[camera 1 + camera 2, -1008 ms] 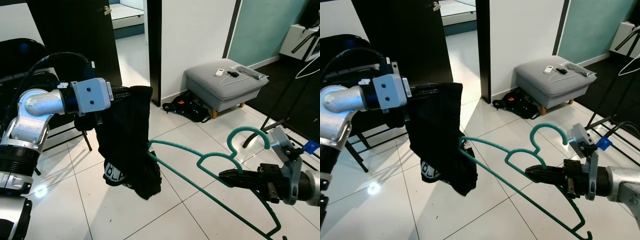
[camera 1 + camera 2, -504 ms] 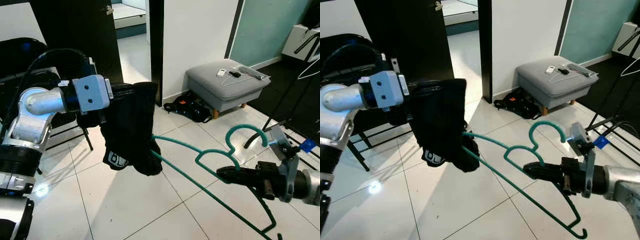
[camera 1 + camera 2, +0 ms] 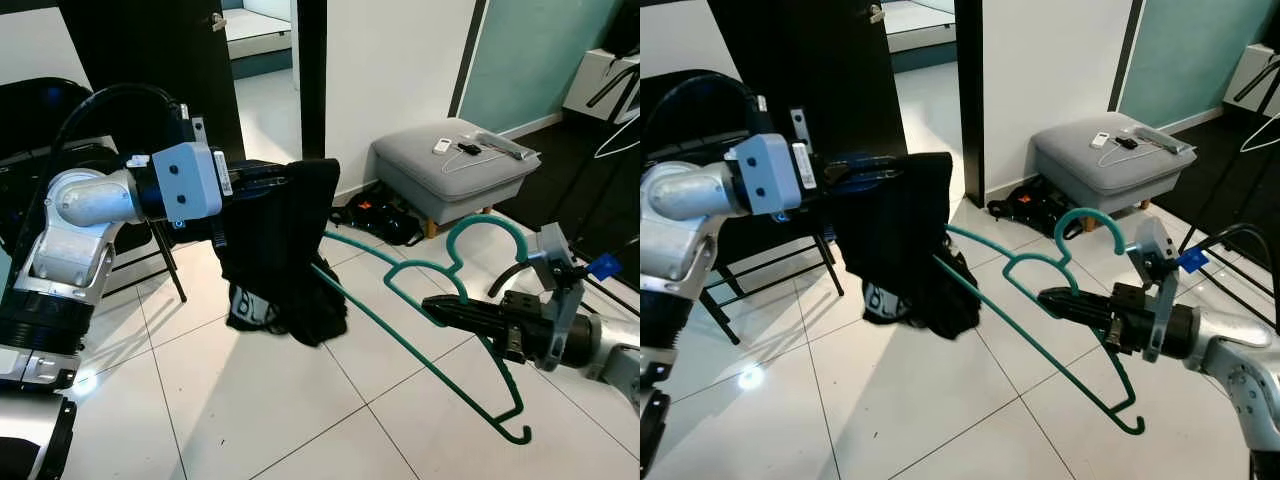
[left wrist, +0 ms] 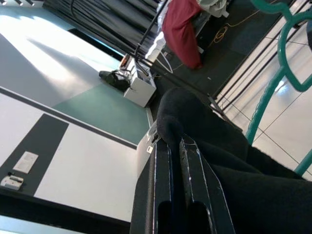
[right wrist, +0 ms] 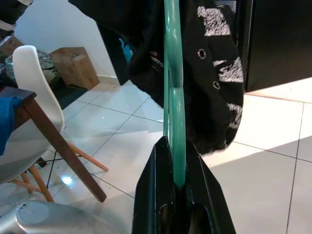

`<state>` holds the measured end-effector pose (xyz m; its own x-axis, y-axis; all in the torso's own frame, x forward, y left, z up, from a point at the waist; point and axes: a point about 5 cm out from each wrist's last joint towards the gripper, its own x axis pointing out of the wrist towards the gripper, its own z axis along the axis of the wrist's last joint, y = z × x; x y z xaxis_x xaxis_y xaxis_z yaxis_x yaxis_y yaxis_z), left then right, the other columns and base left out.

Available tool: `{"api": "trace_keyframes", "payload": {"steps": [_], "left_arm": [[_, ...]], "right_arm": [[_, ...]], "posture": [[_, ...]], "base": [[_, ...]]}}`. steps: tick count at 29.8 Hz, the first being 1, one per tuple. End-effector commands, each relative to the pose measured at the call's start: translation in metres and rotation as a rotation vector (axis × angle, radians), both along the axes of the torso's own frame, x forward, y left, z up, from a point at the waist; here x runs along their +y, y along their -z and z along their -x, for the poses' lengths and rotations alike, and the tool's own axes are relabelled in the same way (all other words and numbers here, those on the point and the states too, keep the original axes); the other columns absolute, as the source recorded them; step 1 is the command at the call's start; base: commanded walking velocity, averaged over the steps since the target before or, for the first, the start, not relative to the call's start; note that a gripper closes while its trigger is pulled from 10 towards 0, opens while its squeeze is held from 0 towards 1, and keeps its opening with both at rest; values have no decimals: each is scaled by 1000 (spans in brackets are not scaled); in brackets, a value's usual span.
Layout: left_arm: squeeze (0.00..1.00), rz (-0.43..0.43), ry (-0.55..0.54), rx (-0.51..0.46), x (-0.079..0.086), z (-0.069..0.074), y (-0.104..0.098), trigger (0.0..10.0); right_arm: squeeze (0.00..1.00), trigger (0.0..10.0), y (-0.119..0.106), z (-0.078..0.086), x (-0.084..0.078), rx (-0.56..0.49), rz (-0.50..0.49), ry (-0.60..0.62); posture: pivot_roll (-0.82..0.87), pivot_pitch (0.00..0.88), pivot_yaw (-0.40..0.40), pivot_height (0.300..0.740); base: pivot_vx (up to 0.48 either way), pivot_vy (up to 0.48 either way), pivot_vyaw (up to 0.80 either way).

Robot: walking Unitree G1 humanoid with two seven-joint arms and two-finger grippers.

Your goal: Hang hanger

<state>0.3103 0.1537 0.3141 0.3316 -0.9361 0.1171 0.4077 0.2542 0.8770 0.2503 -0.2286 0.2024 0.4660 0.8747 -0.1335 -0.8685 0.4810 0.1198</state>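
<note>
Threading the garment is the step in hand: the right pincer (image 3: 432, 303) grips the green hanger (image 3: 400, 270), whose left tip must next slide deeper into the black garment (image 3: 290, 250) clamped by the left pincer (image 3: 280, 178).

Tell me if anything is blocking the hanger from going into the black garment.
Nothing visible blocks it. The right gripper holds the green hanger near its neck, and the hanger's far arm already reaches the black garment, which the left gripper pinches at its top edge. Open tiled floor lies below.
</note>
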Motion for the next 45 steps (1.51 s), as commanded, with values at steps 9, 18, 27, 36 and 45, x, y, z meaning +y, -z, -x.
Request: {"api": "trace_keyframes", "payload": {"steps": [9,18,27,36,45], "left_arm": [[0,42,173,36,-36,16,4,10000],[0,84,406,134,-91,44,23,10000],[0,150,288,93,-78,30,5,10000],[0,302,-197,-42,-22,-16,-27,10000],[0,639,-634,18,67,-43,-51,10000]], "right_arm": [[0,10000,-3,-7,12,-34,-25,-12],[0,10000,1,-14,36,-48,-63,-39],[0,10000,9,-23,49,-61,-62,5],[0,10000,12,-28,50,-71,-49,58],[0,10000,13,-31,46,-87,-14,88]], "posture": [[-86,0,54,740],[-92,0,56,740],[-88,0,54,740],[-87,0,50,740],[-89,0,52,740]], "base": [[0,0,0],[0,0,0],[0,0,0],[0,0,0],[0,0,0]]}}
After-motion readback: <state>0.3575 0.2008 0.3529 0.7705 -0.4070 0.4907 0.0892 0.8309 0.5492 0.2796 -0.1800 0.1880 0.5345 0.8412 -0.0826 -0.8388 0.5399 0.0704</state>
